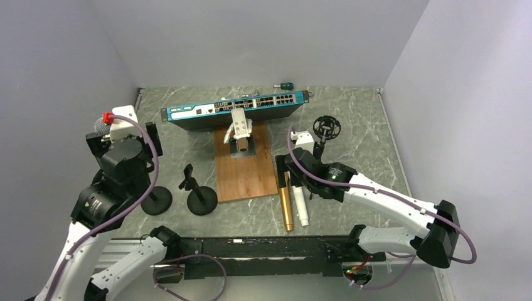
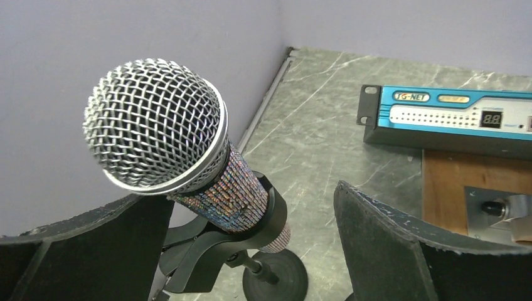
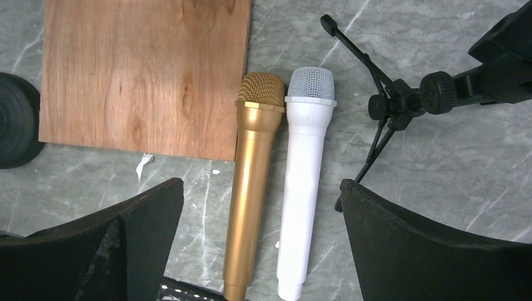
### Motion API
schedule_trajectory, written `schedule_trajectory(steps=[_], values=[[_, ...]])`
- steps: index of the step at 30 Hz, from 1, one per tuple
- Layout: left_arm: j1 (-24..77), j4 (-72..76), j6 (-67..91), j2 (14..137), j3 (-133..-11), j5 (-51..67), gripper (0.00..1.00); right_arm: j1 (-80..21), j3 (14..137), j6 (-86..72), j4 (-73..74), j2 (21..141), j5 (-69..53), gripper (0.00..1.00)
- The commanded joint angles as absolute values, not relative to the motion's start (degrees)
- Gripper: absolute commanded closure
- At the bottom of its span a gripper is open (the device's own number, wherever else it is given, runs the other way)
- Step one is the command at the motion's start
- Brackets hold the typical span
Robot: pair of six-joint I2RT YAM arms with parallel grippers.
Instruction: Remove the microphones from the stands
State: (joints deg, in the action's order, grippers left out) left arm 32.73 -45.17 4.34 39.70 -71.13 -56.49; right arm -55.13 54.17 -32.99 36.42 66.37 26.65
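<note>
While its jaws stand spread wide and hold nothing, the left gripper [image 2: 251,197] brackets the microphone [image 2: 157,122], with a black finger on either side of it and a gap between each finger and the microphone. That microphone, with a silver mesh head and a glittering studded body, sits tilted in the black clip [image 2: 207,244] of a desk stand [image 2: 279,276], whose round base rests on the grey marbled table [image 1: 357,119] close to the left wall. In the top view a second round-based stand [image 1: 201,199] is just to the right of it, its clip holding nothing. The right gripper [image 3: 262,185] is likewise fully open and empty, hanging above a gold microphone [image 3: 248,188] and a white microphone [image 3: 304,182]. These two lie side by side and touching on the table, with their heads toward the far side. The gold one lies along the right edge of a wooden board [image 3: 144,69]. A small black tripod stand [image 3: 383,113] is just to the right of the white one. A blue network switch [image 2: 452,122] lies across the table at the far end of the board.
</note>
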Motion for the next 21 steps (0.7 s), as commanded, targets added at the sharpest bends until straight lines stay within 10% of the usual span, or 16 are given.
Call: schedule_trajectory(steps=[1, 10, 21], values=[[25.33, -41.52, 6.16, 39.79, -69.58, -46.96, 0.01, -55.37, 53.99, -32.97, 36.80, 63.90, 27.95, 0.03], [12.81, -38.21, 10.87, 38.98, -67.65, -34.15, 0.09, -55.37, 54.09, -32.84, 34.97, 63.03, 26.47, 0.02], [12.13, -39.65, 10.70, 38.20, -68.63, -25.00, 0.66, -55.72, 55.19, -32.10, 33.31, 62.86, 24.50, 0.00]])
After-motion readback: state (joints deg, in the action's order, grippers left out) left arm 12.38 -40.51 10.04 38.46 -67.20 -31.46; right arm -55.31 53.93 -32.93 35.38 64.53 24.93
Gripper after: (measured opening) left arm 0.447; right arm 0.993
